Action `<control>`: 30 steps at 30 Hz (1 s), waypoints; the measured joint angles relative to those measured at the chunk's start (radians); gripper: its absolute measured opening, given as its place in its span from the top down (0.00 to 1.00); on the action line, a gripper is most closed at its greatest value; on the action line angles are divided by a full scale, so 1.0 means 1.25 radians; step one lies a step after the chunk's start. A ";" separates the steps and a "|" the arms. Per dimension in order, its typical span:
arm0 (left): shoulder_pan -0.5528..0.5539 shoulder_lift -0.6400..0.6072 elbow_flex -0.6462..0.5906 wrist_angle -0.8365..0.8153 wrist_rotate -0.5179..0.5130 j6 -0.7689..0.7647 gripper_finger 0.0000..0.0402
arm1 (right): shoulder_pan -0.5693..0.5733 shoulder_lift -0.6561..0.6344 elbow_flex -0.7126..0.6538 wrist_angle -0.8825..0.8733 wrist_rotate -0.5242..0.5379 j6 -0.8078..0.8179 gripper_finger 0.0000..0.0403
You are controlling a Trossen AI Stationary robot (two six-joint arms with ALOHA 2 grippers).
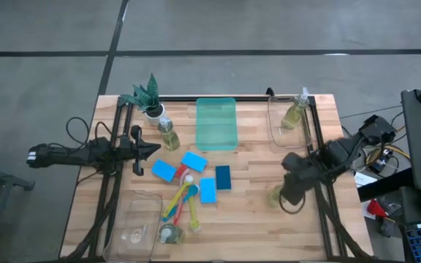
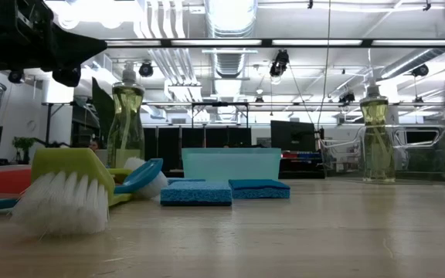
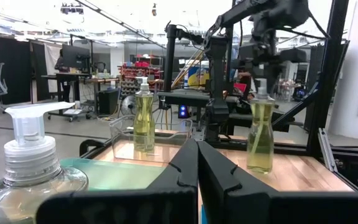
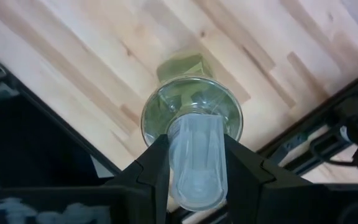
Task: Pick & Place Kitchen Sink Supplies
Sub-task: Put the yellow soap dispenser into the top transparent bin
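The right claw (image 4: 194, 163) is clamped on the white pump cap of a soap bottle (image 4: 191, 118), its two dark fingers (image 4: 151, 168) pressed against either side of the cap. This clear bottle of yellowish liquid is held upright above the desk (image 1: 254, 219) at the right of the high view, just below the clear tray (image 1: 275, 128). The left claw (image 3: 197, 165) sits at the left of the high view with its fingers together, holding nothing. No label or writing can be read. Blue sponges (image 1: 194, 162) and coloured brushes (image 1: 181, 201) lie at the desk's middle, below the green tray (image 1: 216, 124).
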 joint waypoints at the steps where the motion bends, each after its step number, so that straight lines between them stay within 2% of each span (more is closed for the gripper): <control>1: 0.000 0.000 0.000 0.000 0.000 0.000 0.99 | -0.019 -0.006 0.000 0.000 0.000 -0.013 0.74; 17: 0.000 0.000 0.000 0.000 0.000 0.000 0.99 | -0.295 -0.125 0.020 -0.002 0.013 -0.166 0.74; 20: 0.000 0.000 0.000 0.000 0.000 0.000 0.99 | -0.336 -0.138 0.044 0.000 0.060 -0.178 0.74; 30: 0.000 0.000 0.000 0.000 0.000 0.000 0.99 | -0.426 -0.152 0.137 0.000 0.305 -0.232 0.74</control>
